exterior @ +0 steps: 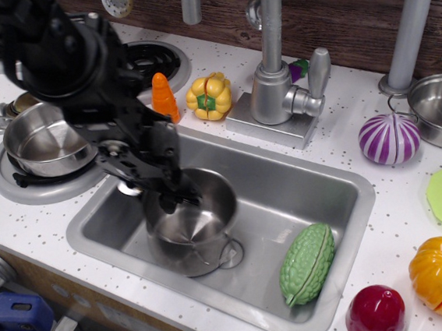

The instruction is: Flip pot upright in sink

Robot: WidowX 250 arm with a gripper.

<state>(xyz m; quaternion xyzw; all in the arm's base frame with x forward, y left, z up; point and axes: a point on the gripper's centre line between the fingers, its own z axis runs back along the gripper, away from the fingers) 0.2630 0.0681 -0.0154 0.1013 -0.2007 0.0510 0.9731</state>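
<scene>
One pot point(193, 221) – upright, mouth up, in sink point(318, 195), left half. Gripper point(164, 196) at its near-left rim; jaw gap blurred, can't tell if gripping. Green gourd point(307, 263) to the right – apart.

Bare sink point(317, 184) floor lies open between the pot point(191, 223) and the green gourd point(307, 262). The faucet point(273, 59) overhangs the back rim.

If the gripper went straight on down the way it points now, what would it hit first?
Most likely the pot: the gripper points down at its left rim, with the pot standing upright in the sink. Depth is unclear, so it might strike the rim or inner wall.
</scene>
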